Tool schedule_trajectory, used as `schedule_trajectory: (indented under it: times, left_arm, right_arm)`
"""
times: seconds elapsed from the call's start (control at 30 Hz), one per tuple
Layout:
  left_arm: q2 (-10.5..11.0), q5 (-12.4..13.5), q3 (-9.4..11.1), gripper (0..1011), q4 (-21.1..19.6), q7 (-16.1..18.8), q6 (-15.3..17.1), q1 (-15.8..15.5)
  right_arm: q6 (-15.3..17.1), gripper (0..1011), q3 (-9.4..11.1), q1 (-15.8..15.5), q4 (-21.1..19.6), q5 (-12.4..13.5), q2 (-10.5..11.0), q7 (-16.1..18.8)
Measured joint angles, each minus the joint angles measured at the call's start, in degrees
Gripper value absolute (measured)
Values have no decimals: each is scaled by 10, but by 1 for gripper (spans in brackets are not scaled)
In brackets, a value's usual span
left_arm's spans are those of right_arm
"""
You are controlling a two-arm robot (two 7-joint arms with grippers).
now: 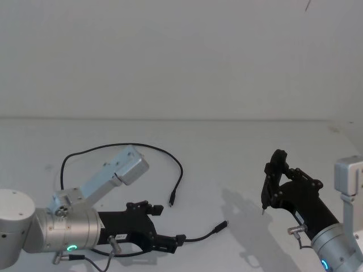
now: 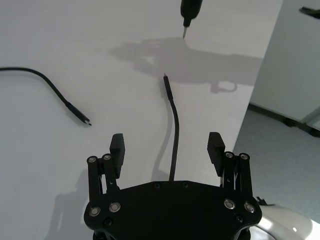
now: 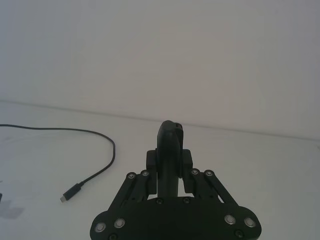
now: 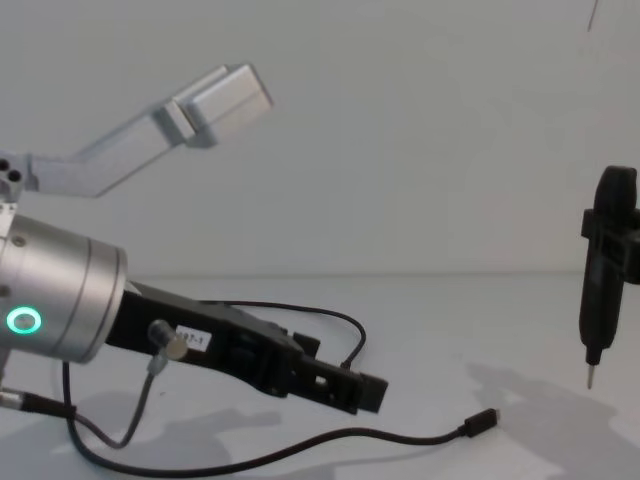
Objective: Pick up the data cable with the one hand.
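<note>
Black data cable inside spread left pincer, right pincer closed on black tool

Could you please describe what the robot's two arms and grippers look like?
The left gripper is long, black and angular, with bolted linkage fingers, a small white label and a silver barrel connector on a short grey wire. Its fat silver cylinder shows a green glowing ring. The right gripper is black too, on a silver wrist with a bluish light.
</note>
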Motion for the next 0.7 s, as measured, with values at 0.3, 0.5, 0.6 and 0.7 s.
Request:
schedule_trajectory:
  times: [0.3, 0.5, 0.6, 0.7]
  left_arm:
    - [-6, 0, 19, 1001, 17, -4, 26, -17]
    - [-10, 2, 32, 1001, 29, -5, 42, -26]
    - [-11, 2, 35, 1001, 32, -4, 46, -29]
    - [-12, 2, 39, 1001, 35, -4, 51, -31]
  right_arm:
    - [0, 279, 0, 0, 0, 0, 0, 0]
    - [0, 279, 0, 0, 0, 0, 0, 0]
    - [0, 279, 0, 0, 0, 0, 0, 0]
    - [0, 279, 0, 0, 0, 0, 0, 0]
